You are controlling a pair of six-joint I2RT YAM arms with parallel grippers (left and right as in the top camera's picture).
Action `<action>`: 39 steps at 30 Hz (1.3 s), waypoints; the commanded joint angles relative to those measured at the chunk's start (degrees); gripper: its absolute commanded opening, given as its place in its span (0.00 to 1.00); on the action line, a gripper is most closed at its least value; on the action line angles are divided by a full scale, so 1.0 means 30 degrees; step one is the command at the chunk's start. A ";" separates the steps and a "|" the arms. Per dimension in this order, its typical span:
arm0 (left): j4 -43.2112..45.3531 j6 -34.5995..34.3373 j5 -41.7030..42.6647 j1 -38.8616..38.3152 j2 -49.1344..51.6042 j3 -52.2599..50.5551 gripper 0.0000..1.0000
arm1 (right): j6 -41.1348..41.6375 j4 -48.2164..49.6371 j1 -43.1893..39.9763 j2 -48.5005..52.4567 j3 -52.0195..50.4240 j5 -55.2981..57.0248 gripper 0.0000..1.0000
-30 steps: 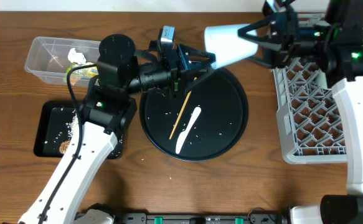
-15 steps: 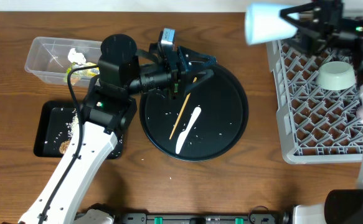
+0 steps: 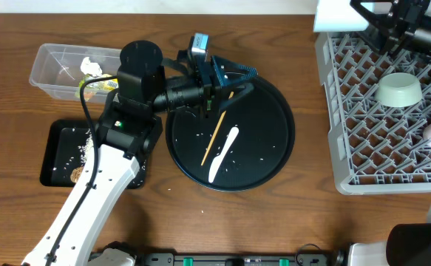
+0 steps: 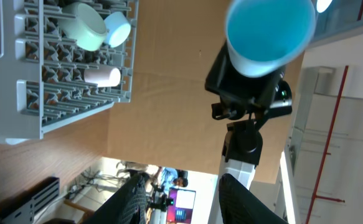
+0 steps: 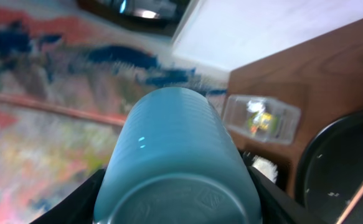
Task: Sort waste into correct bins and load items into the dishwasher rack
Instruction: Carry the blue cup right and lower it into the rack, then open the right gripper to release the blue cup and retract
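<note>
My right gripper (image 3: 372, 21) is shut on the blue cup (image 3: 338, 15), which it holds on its side in the air over the far left corner of the dishwasher rack (image 3: 363, 166). In the right wrist view the cup (image 5: 178, 155) fills the space between the black fingers (image 5: 84, 200). The left wrist view shows the cup's open mouth (image 4: 268, 31). In the rack lie a mint-white bowl (image 3: 400, 89), a light-blue bowl (image 4: 117, 28) and a pink-white cup (image 4: 103, 76). My left gripper (image 3: 236, 80) hovers open and empty over the round tray's far edge.
A round black tray (image 3: 274, 159) holds a wooden chopstick (image 3: 215, 137), a white knife (image 3: 224, 154) and stray rice. The clear tub (image 3: 52, 59) contains a tissue (image 3: 91, 66) and a yellow-green wrapper (image 3: 106, 85). The shallow black tray (image 3: 56, 140) holds rice and a brown lump (image 3: 76, 174).
My right gripper has carried the blue cup to the right, from above the round tray's far edge to over the rack's far left corner. The left arm has not moved.
</note>
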 commanded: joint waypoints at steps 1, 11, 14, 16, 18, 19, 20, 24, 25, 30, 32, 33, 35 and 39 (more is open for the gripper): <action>0.0080 0.0386 0.0634 0.0087 0.0109 0.0233 0.40 | -0.3162 -0.1989 -0.0284 -0.0131 0.0044 0.3847 0.48; -0.1341 0.2033 0.0699 0.0087 0.0109 0.0233 0.40 | -0.9559 -1.0120 -0.0976 -0.0131 0.0554 1.7158 0.51; -0.1501 0.2339 0.0678 0.0087 0.0109 0.0233 0.40 | -1.0105 -1.0863 -0.1574 -0.0131 0.0736 1.9445 0.51; -0.1494 0.2339 0.0597 0.0087 0.0109 0.0233 0.41 | -1.0295 -1.1205 -0.1974 -0.0131 0.0758 2.1223 0.51; -0.1501 0.2506 0.0561 0.0087 0.0109 0.0233 0.40 | -1.0316 -1.1591 -0.2280 -0.0131 0.0758 2.3336 0.51; -0.1501 0.2623 0.0561 0.0087 0.0109 0.0233 0.41 | -1.0324 -1.1803 -0.2412 -0.0131 0.0758 2.4465 0.52; -0.1501 0.2739 0.0561 0.0087 0.0109 0.0233 0.40 | -1.0316 -1.2029 -0.2484 -0.0131 0.0758 2.5492 0.52; -0.1508 0.2973 0.0561 0.0087 0.0117 0.0233 0.40 | -1.0302 -1.2968 -0.2696 -0.0131 0.0758 2.6877 0.52; -0.1508 0.2973 0.0561 0.0087 0.0117 0.0233 0.41 | -1.0061 -1.3508 -0.2703 -0.0131 0.0758 2.7496 0.54; -0.1508 0.2980 0.0583 0.0087 0.0117 0.0233 0.41 | -0.9151 -1.5147 -0.2747 -0.0109 0.0342 2.9230 0.56; -0.1508 0.2973 0.0729 0.0087 0.0117 0.0233 0.41 | -0.9092 -1.5402 -0.2856 -0.0095 -0.0131 2.9434 0.55; -0.1508 0.2980 0.0794 0.0087 0.0117 0.0226 0.41 | -0.8910 -1.5453 -0.2951 -0.0080 -0.0364 2.9711 0.55; -0.1508 0.3053 0.1005 0.0087 0.0117 0.0211 0.40 | -0.8313 -1.5336 -0.3184 -0.0080 -0.1020 3.0170 0.55; -0.1523 0.3053 0.1333 0.0087 0.0117 0.0204 0.41 | -0.7919 -1.4214 -0.3781 -0.0080 -0.2871 2.9937 0.56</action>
